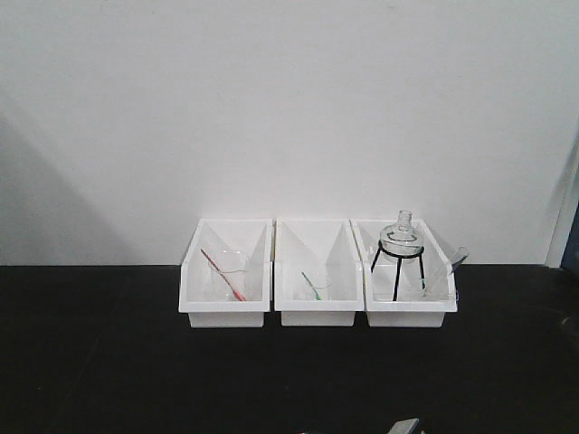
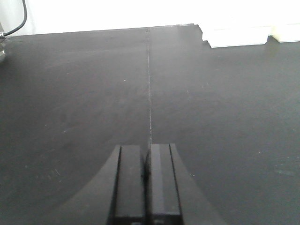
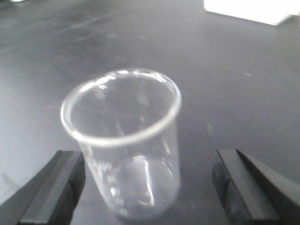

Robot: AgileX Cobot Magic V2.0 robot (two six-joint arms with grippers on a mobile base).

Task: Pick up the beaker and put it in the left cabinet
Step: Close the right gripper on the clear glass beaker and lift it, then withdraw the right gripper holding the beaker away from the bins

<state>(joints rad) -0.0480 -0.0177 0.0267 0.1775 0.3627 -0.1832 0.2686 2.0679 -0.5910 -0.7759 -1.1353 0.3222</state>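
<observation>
In the right wrist view a clear glass beaker (image 3: 124, 140) with faint white marks stands upright on the black tabletop (image 3: 234, 93). My right gripper (image 3: 147, 166) is open around it. Its left finger (image 3: 56, 187) is close against the glass and its right finger (image 3: 239, 183) stands well apart. My left gripper (image 2: 146, 157) is shut on nothing, low over the bare black table (image 2: 211, 117). The left cabinet is the left one of the three white bins at the back.
Three white bins (image 1: 226, 312) (image 1: 317, 315) (image 1: 407, 315) line the back of the table against a white wall. The left one holds glassware with a red rod (image 1: 224, 276). In the right one a round flask sits on a black tripod (image 1: 399, 240).
</observation>
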